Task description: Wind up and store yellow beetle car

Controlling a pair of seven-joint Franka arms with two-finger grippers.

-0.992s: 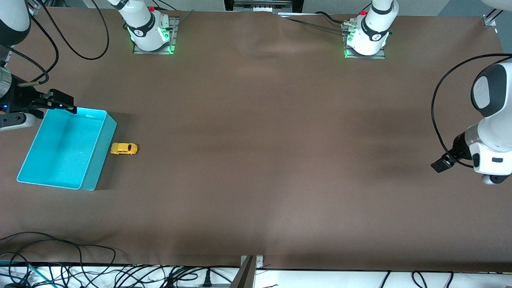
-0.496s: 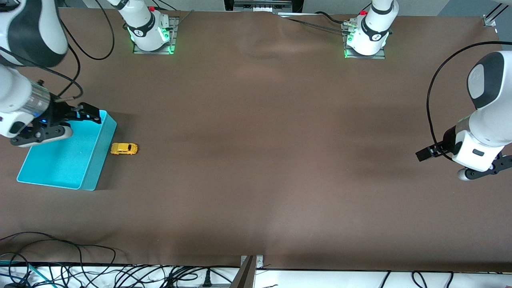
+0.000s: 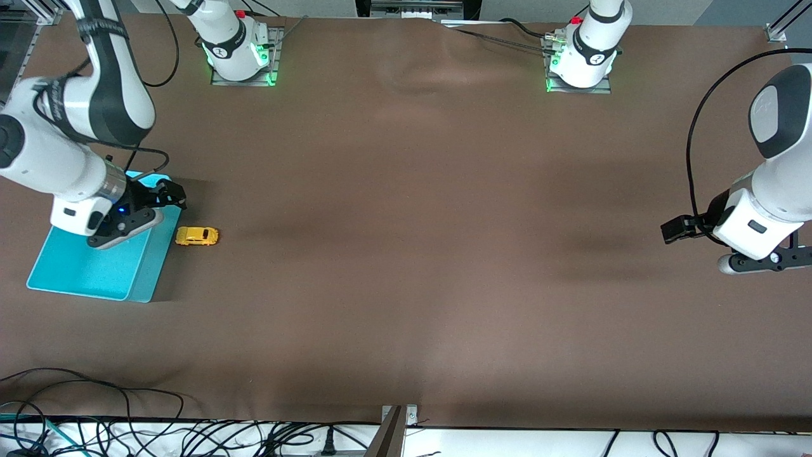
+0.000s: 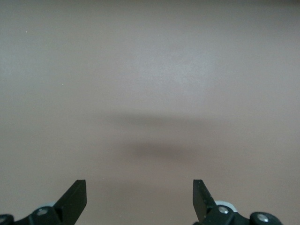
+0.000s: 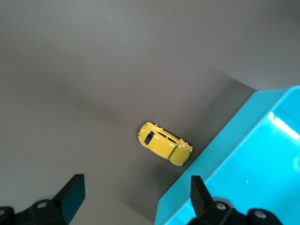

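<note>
Car (image 3: 197, 236) is sitting on the table just beside the bin (image 3: 89, 273), untouched. Right gripper (image 3: 166, 195), jaws apart, is hovering over the bin's rim; it should be centring over the body before descending. Left gripper (image 4: 139, 202), also open, is waiting over bare table.

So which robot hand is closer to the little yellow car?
The right one. The right gripper hangs over the turquoise bin, right beside the yellow beetle car. The left gripper waits over bare table at the left arm's end.
</note>
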